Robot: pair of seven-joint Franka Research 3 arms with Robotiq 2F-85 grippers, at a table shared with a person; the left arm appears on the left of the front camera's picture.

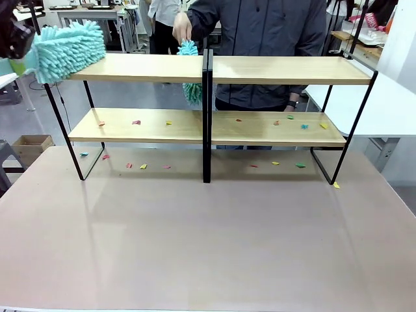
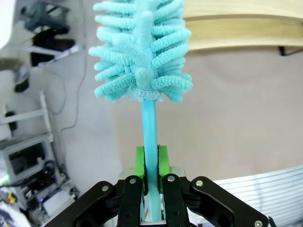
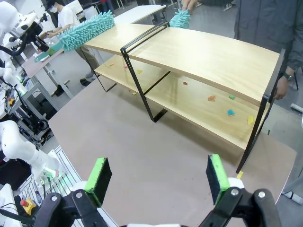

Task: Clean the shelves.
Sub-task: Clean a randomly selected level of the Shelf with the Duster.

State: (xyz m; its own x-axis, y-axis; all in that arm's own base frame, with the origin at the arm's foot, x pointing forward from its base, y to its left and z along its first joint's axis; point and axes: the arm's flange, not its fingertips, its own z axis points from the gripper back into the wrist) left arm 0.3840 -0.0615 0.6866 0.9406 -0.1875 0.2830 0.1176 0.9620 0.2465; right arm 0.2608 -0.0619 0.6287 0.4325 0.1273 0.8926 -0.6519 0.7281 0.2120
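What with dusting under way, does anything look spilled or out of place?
Yes: small coloured scraps lie scattered over the lower board of the shelves and on the table beneath, like spilled litter. One yellow scrap lies beside the right foot.

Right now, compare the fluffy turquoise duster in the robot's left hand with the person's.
The robot's fluffy turquoise duster lies nearly level at the shelves' left end; the person's duster points down behind the centre post. The left hand clamps one, a person's hand the other. Same fluffy turquoise.

The left gripper point(image 2: 151, 163) is clamped on a turquoise duster handle point(image 2: 149, 127), held high; the right gripper point(image 3: 158, 176) hangs with jaws wide apart.
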